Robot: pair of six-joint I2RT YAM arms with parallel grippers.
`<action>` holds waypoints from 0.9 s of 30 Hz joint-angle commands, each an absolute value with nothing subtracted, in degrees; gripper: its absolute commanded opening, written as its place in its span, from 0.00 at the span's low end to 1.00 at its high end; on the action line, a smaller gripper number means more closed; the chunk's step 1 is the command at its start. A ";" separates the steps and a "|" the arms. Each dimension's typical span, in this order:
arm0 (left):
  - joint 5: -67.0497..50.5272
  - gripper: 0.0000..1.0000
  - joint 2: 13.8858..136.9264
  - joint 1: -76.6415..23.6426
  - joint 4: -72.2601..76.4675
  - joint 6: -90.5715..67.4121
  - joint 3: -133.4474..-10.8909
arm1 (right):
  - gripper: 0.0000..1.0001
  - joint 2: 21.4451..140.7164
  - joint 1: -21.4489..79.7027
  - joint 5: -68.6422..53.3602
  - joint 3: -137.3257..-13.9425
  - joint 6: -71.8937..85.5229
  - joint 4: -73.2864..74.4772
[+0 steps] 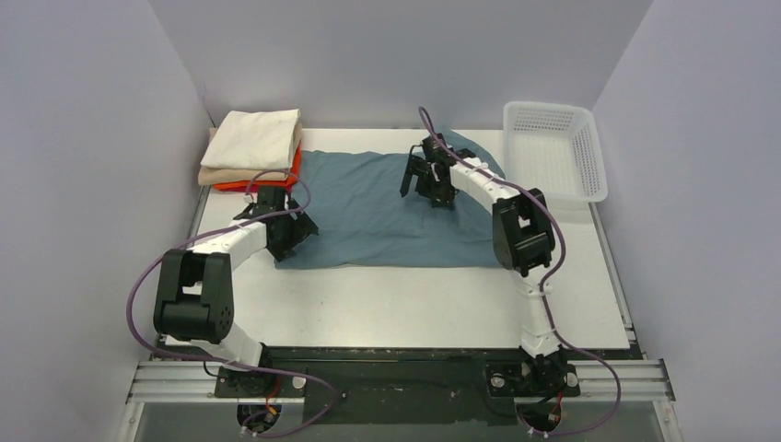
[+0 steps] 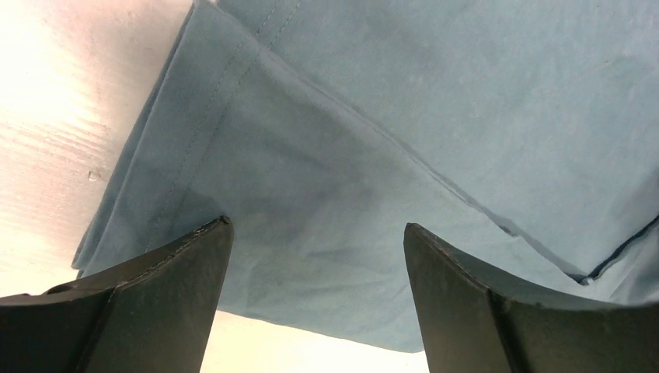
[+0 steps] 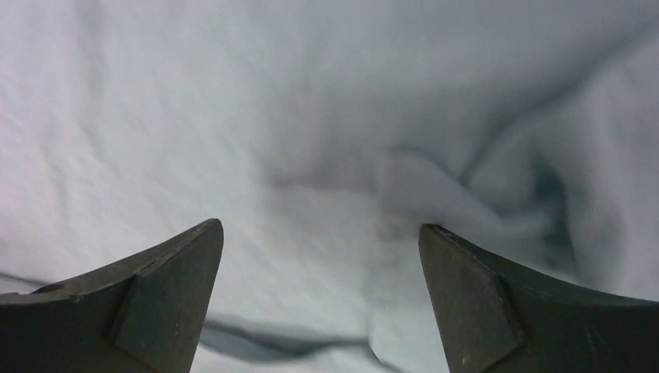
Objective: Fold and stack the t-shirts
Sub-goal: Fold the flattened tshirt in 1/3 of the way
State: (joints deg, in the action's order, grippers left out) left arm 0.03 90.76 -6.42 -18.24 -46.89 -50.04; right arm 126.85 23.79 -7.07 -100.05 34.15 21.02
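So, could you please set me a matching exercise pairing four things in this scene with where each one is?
Column one:
1. large teal-blue cotton t-shirt
2. folded cream cotton t-shirt
3. white perforated plastic basket
4. left claw

Column two:
A. far right corner
B. uppermost layer, far left corner
C. open, above the teal shirt's left edge
D. in the middle, near side folded over

Pairs: 1-D, 2-B, 3-A, 4-C.

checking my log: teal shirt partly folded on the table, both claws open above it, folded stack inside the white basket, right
No. The folded stack lies on the table at the far left, not in the white basket; the top external view shows it.
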 commanded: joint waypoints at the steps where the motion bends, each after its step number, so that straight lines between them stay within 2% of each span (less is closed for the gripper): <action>1: 1.71 0.91 89.81 -6.50 -18.28 -45.17 -53.76 | 0.92 131.14 24.85 -7.17 -113.76 36.54 21.79; 6: 1.87 0.92 88.65 -6.63 -18.29 -44.47 -54.57 | 0.92 126.24 24.77 -1.35 -111.29 33.83 23.33; 14: 0.01 0.92 93.73 -7.10 -15.79 -43.50 -57.20 | 0.92 108.78 22.29 9.03 -85.46 30.05 24.21; 18: 0.00 0.93 97.64 -7.05 -15.48 -43.76 -56.66 | 0.92 104.72 20.49 8.95 -71.25 31.26 20.58; 23: 0.00 0.93 101.77 -7.02 -17.62 -43.12 -55.33 | 0.93 104.38 19.96 5.06 -63.19 33.90 17.41; 27: 0.00 0.93 98.91 -7.14 -19.78 -43.48 -50.98 | 0.93 100.37 20.33 3.11 -55.25 35.93 14.82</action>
